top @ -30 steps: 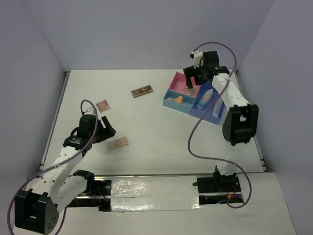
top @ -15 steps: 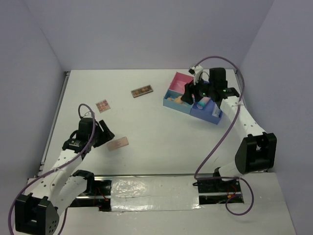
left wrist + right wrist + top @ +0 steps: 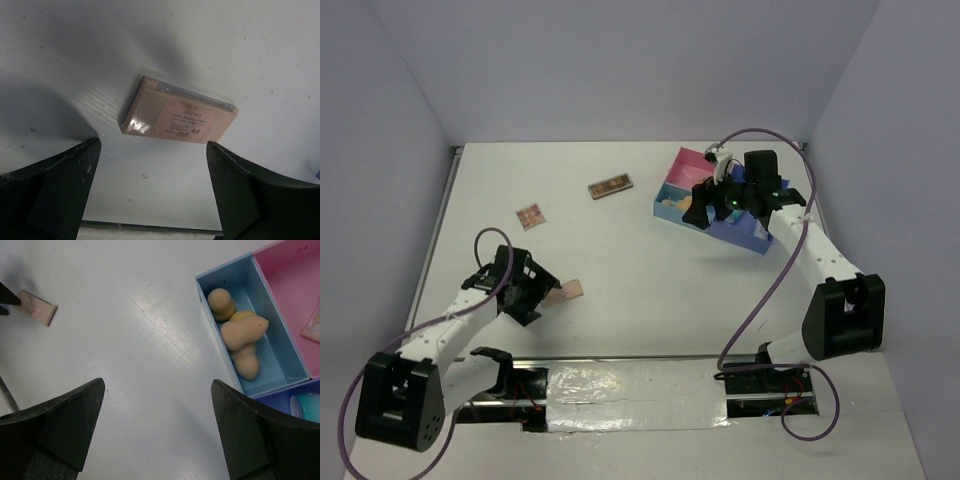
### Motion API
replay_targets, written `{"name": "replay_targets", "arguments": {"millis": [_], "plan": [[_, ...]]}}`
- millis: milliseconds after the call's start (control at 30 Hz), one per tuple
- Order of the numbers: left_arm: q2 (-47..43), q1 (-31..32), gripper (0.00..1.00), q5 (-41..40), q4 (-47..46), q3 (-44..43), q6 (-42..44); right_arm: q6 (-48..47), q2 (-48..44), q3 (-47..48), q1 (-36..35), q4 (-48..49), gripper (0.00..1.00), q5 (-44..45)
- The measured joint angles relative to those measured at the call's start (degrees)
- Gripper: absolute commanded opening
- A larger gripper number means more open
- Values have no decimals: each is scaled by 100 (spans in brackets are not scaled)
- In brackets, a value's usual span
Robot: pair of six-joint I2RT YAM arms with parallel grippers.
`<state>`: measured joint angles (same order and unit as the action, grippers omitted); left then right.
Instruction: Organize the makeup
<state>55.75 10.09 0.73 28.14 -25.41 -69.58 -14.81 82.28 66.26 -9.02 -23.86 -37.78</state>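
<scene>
A pink palette [image 3: 563,292] lies flat near the table's front left. It also shows in the left wrist view [image 3: 177,116]. My left gripper [image 3: 541,293] is open and low over the table, just short of it, with nothing between the fingers [image 3: 55,190]. My right gripper [image 3: 696,211] is open and empty above the table beside the tray's left side. Three peach sponges [image 3: 239,337] lie in the tray's blue compartment. A brown palette [image 3: 610,186] and a square multicolour palette [image 3: 529,215] lie on the table's far left half. A white-and-teal bottle [image 3: 307,407] shows in a tray compartment.
The pink-and-blue compartment tray [image 3: 683,160] stands at the far right, partly hidden by my right arm. Its pink compartment [image 3: 287,270] holds a flat peach item at its edge. Purple cables loop over both arms. Walls enclose the table on three sides.
My left gripper has dropped and moved forward to the pink palette. My right gripper has pulled back from over the tray's far part to its left near side.
</scene>
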Motion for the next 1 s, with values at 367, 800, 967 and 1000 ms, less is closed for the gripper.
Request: {"name": "replay_targets", "arguments": {"millis": [367, 800, 967, 1000], "plan": [[2334, 245, 99, -662, 1196, -2142, 28, 48, 0, 2, 0, 39, 96, 81], [3069, 922, 99, -632, 1829, -2614, -1482, 44, 0, 2, 0, 66, 96, 229], [3436, 920, 100, -710, 1606, -2750, -1919, 42, -50, -48, 0, 72, 97, 247], [3506, 920, 99, -708, 1596, -2754, -1976, 39, -81, -74, 0, 72, 97, 247]]}}
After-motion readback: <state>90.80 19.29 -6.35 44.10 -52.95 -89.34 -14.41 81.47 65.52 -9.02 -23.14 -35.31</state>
